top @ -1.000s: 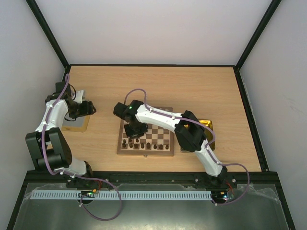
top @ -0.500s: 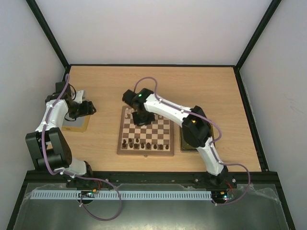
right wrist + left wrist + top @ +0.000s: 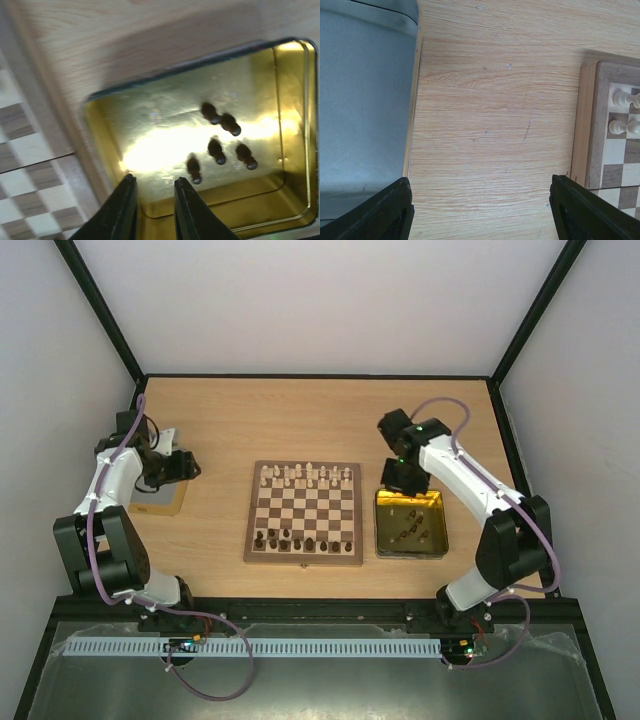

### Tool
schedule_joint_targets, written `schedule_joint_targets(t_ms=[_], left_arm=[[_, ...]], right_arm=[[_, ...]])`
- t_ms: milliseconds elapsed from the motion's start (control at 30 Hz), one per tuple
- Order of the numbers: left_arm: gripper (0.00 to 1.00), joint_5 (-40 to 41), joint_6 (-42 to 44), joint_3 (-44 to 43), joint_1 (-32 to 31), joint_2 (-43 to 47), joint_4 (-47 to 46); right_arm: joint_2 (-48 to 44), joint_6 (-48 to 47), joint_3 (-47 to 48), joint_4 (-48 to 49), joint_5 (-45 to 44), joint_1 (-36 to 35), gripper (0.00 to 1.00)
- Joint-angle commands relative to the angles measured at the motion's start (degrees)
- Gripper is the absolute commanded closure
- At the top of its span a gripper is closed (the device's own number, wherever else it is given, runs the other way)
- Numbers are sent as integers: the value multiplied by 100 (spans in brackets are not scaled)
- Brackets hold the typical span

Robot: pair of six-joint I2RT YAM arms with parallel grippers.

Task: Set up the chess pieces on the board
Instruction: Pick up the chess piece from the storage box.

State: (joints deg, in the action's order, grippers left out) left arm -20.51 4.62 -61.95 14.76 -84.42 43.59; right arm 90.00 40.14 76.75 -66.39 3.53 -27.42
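The board (image 3: 305, 512) lies mid-table, with pale chess pieces (image 3: 305, 476) along its far rows and dark chess pieces (image 3: 300, 539) along its near rows. Several more dark pieces (image 3: 216, 151) lie loose in the gold tray (image 3: 434, 543) to the board's right. My right gripper (image 3: 405, 478) (image 3: 152, 187) hovers over the tray's far edge, its jaws a little apart with nothing between them. My left gripper (image 3: 185, 465) (image 3: 480, 205) stands wide open and empty over bare wood left of the board (image 3: 592, 130); two pale pieces (image 3: 618, 98) show at that edge.
A flat grey lid with a tan rim (image 3: 160, 497) (image 3: 365, 100) lies at the table's left, under the left arm. Black frame posts and white walls bound the table. The board's corner (image 3: 30, 150) sits just left of the tray.
My right arm has swung from over the board's left side across to the right and now hangs above the gold tray. The left arm has not moved.
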Motion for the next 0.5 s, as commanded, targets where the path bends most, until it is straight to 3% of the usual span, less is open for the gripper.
schedule_joint_targets(t_ms=[0, 133, 467], left_arm=[[25, -1, -40, 16, -67, -74, 44], [25, 42, -49, 14, -113, -55, 46], [25, 91, -57, 33, -120, 20, 51]], right_arm=[[-308, -83, -813, 555, 308, 679, 81], [-272, -175, -1082, 865, 643, 1072, 81], [31, -347, -1368, 1078, 783, 1300, 81]])
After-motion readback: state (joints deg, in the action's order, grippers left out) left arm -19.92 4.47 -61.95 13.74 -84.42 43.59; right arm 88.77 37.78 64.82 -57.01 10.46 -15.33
